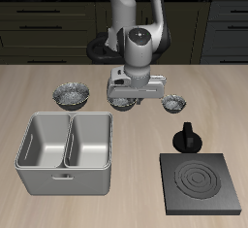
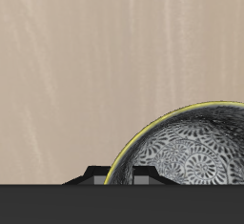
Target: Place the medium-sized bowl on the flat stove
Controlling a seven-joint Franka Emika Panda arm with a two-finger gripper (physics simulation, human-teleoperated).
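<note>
Three speckled bowls stand in a row across the middle of the table. The medium-sized bowl (image 1: pixel 121 102) is the one in the middle of the row, partly hidden under my gripper (image 1: pixel 129 97). In the wrist view the bowl (image 2: pixel 191 152) is very close, and my gripper (image 2: pixel 117 175) straddles its rim, one finger outside and one inside, jaws drawn close on the rim. The bowl sits at table height, level with the others. The flat stove (image 1: pixel 201 181) lies near the table's front edge, with its upright knob (image 1: pixel 187 138) at its back edge.
The larger speckled bowl (image 1: pixel 72 95) and the smallest speckled bowl (image 1: pixel 173 102) flank the gripper. A grey double-compartment bin (image 1: pixel 66 152) stands near the front edge, beside the stove with a gap between them.
</note>
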